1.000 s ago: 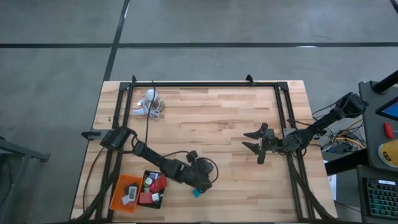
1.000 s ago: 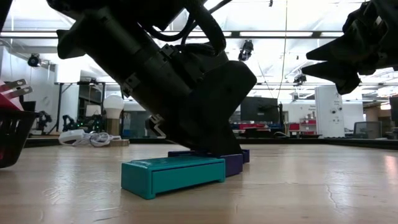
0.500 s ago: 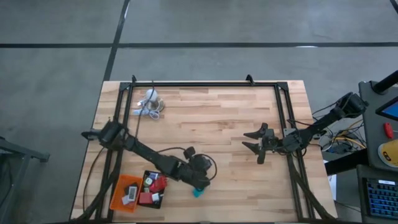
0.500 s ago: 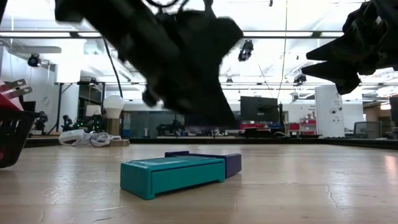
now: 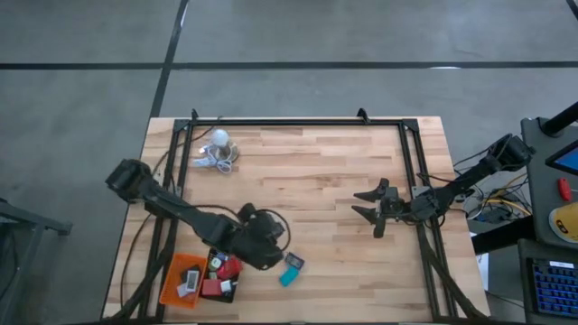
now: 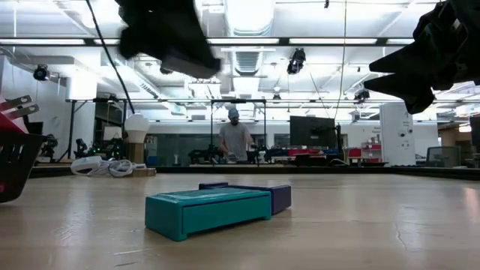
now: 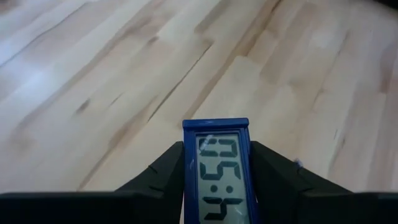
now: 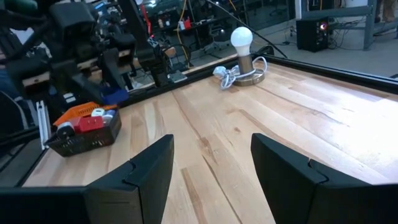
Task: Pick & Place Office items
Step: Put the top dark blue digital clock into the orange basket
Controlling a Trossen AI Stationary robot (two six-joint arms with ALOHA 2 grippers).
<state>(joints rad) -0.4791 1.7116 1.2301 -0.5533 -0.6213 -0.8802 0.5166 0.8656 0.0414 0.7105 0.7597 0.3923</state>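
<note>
Teal piece [image 6: 208, 210]: lies flat on the desk [image 5: 325, 190], nearest the low camera.
Purple piece [image 6: 279, 196]: touching the teal piece, just behind it.
Left hand [image 5: 262, 242]: raised above the desk beside the teal piece, clenched on a blue digital clock [image 7: 218, 167].
Black tray [image 5: 222, 275]: near the teal piece, holding red and white pieces.
Right hand [image 5: 368, 205]: well apart from the teal piece, fingers spread, grasping nothing.

bright ceiling strip lights flood the room behind the wooden table [image 6: 360, 225]. the left gripper [image 6: 169, 34] blurs; soft shadows only.
</note>
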